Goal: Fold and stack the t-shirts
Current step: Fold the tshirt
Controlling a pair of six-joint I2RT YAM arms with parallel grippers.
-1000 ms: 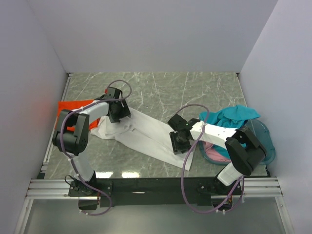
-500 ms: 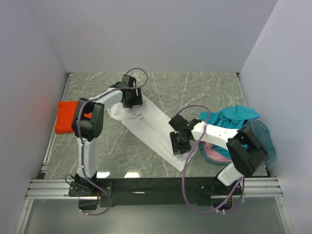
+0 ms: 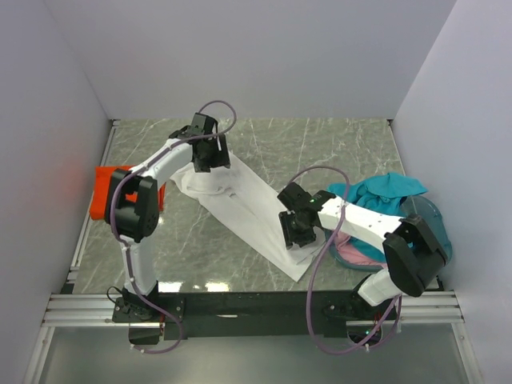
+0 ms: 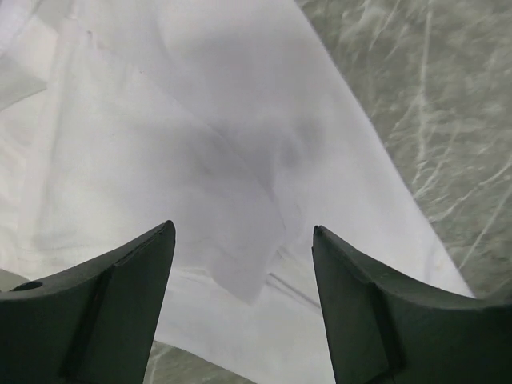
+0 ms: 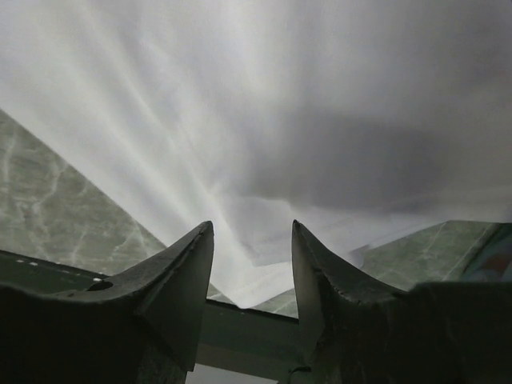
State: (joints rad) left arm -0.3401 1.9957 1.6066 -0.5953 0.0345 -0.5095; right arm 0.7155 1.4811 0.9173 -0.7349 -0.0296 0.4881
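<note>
A white t-shirt (image 3: pixel 248 212) lies stretched in a diagonal band across the marble table, from the far left to the near middle. My left gripper (image 3: pixel 206 158) hovers over its far end, jaws wide open, with the white cloth (image 4: pixel 200 120) below and nothing between the fingers (image 4: pixel 120 304). My right gripper (image 3: pixel 298 232) is over the near end, jaws open above the cloth (image 5: pixel 280 96) close to its corner. A folded orange t-shirt (image 3: pixel 102 192) lies at the left edge. A teal t-shirt (image 3: pixel 384 192) and a pink one (image 3: pixel 352 254) are heaped at the right.
A translucent teal basket (image 3: pixel 436 228) stands at the right edge under the heaped shirts. The table's (image 3: pixel 320 152) near edge is a black rail (image 5: pixel 240 320) just beyond the shirt's near corner. White walls close in the left, back and right.
My left gripper moved away from me and to the right, pulling the shirt's far end with it, so the shirt now lies straighter and flatter. My right gripper shifted slightly.
</note>
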